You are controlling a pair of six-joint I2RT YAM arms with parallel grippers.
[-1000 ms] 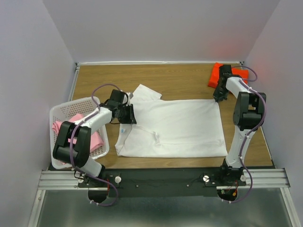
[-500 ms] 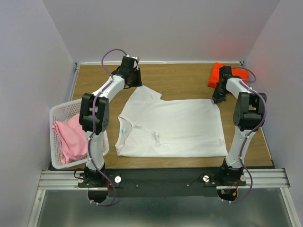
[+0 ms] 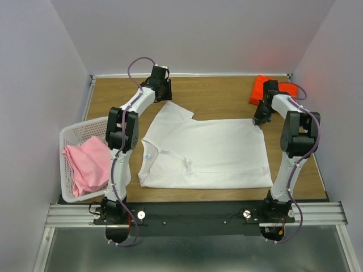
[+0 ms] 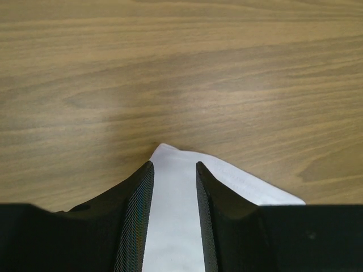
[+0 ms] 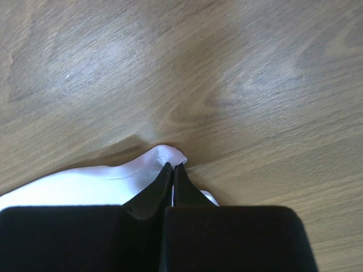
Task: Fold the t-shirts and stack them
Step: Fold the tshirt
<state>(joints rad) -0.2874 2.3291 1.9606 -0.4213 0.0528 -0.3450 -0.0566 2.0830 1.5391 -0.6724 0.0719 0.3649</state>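
The white t-shirt (image 3: 210,153) lies spread flat in the middle of the table. My left gripper (image 3: 165,100) is at the tip of its far left sleeve. In the left wrist view the gripper (image 4: 174,167) is open, and the sleeve corner (image 4: 173,209) lies flat between the fingers. My right gripper (image 3: 258,120) is shut on the shirt's far right corner (image 5: 164,152), pinched at the jaw tips (image 5: 172,166). The orange-red t-shirt (image 3: 257,89) lies folded at the back right. The pink t-shirt (image 3: 88,164) is bunched in the basket.
The white lattice basket (image 3: 67,136) stands at the left table edge. The table's back wall is just behind my left gripper. Bare wood (image 3: 221,96) shows between the two grippers, along the back of the table.
My left arm has swung from the shirt's collar side by the basket out to the far left sleeve tip. The right arm has held its place.
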